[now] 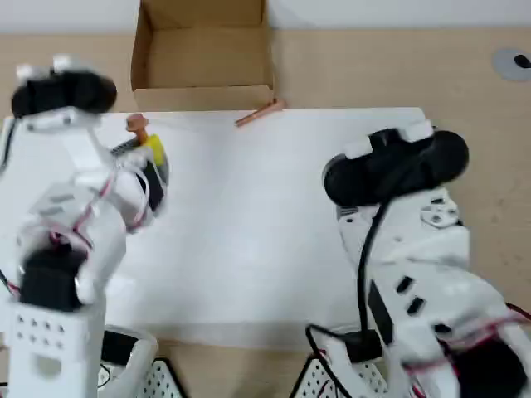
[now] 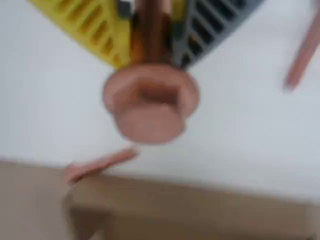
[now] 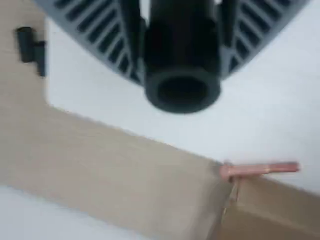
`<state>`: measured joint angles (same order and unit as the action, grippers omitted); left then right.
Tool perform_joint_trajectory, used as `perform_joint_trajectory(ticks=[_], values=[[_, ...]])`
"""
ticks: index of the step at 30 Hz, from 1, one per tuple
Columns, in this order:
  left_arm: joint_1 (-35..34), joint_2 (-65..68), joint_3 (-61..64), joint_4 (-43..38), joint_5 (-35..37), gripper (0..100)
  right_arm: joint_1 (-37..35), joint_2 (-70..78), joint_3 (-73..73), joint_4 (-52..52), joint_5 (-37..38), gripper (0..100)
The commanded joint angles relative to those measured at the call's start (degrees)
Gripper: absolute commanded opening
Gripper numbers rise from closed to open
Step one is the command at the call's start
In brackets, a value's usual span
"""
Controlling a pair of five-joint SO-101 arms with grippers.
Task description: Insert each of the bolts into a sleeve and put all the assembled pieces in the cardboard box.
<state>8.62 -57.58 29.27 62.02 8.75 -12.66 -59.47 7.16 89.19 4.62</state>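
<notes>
I am clamping a copper bolt (image 2: 149, 107) in left gripper (image 2: 150, 52), black sleeve (image 3: 182, 87) in right gripper (image 3: 182, 47); second bolt (image 1: 259, 114) lying by cardboard box (image 1: 199, 98) near right corner.

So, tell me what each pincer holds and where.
Left pincer: a copper bolt, gripped by its shank. Right pincer: a black sleeve, gripped by its sides.

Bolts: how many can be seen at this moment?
3. One bolt is held in the left gripper's jaws; a second bolt lies by the cardboard box corner; a third bolt lies on the white mat. Arms may hide others.
</notes>
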Motion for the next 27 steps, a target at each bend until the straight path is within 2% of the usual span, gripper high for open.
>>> perform_joint_trajectory(ticks=[1,3,6,11,15,20,27], values=[[1.4,-12.2,16.4,-17.8,-0.4,1,-0.7,0.0,11.9,-4.3,-1.2,1.2],[1.1,-17.1,23.8,-25.0,-0.4,1,-0.8,1.3,20.8,-10.7,-1.6,1.2],[0.5,-22.6,30.1,-26.3,-0.2,1,-2.3,4.0,31.1,-22.0,-1.8,1.2],[-3.3,-24.7,33.1,-26.7,-0.3,0,-13.8,6.2,42.2,-37.8,-5.8,1.2],[-4.8,-24.7,33.1,-26.5,-0.3,0,-22.2,6.5,50.5,-54.5,-6.7,1.2],[-4.6,-24.7,33.5,-26.2,0.3,1,-28.6,6.2,62.3,-75.7,0.4,1.0],[-1.1,-25.0,33.1,-23.4,3.5,1,-30.3,6.2,73.5,-98.8,4.4,1.0]])
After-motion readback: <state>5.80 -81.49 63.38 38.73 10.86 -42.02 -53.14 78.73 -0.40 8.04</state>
